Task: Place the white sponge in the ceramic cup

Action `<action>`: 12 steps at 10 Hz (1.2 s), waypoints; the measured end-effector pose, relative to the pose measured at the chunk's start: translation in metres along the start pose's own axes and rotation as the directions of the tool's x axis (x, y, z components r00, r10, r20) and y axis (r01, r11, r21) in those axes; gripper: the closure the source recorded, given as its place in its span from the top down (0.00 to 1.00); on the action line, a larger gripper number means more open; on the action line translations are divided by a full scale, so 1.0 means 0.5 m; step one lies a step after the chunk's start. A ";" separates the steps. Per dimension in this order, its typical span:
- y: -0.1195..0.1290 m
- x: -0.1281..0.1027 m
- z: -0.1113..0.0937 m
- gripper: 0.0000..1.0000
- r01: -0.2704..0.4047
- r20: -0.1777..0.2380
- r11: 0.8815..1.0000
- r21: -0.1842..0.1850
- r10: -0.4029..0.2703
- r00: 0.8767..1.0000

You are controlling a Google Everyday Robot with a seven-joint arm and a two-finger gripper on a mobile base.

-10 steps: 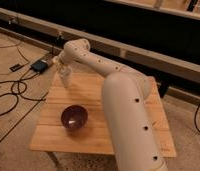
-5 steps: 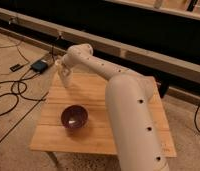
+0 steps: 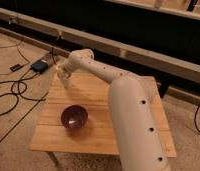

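My gripper [image 3: 63, 75] is at the end of the pale arm, which reaches across the wooden table [image 3: 100, 135] to its far left corner. Just under the gripper stands a small pale upright shape, the ceramic cup [image 3: 67, 84], partly covered by the gripper. I cannot make out the white sponge; it is hidden at the gripper or in the cup.
A wide dark maroon bowl [image 3: 74, 116] sits on the left half of the table, nearer than the gripper. My arm's thick lower link [image 3: 135, 130] covers the table's right middle. Black cables and a small dark box [image 3: 39, 66] lie on the floor to the left.
The arm's wrist end has dipped slightly at the table's far left corner. The bowl has not moved.
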 end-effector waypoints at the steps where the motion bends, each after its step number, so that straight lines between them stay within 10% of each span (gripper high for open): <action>1: -0.001 0.006 0.001 0.62 -0.002 -0.003 1.000 0.000 0.002 1.000; 5: -0.006 0.014 0.003 0.80 -0.007 -0.009 1.000 0.006 0.007 1.000; 10: -0.011 0.008 0.002 0.41 -0.006 -0.006 1.000 0.012 0.006 1.000; 12: -0.013 0.005 0.000 0.43 -0.004 -0.006 1.000 0.016 0.004 1.000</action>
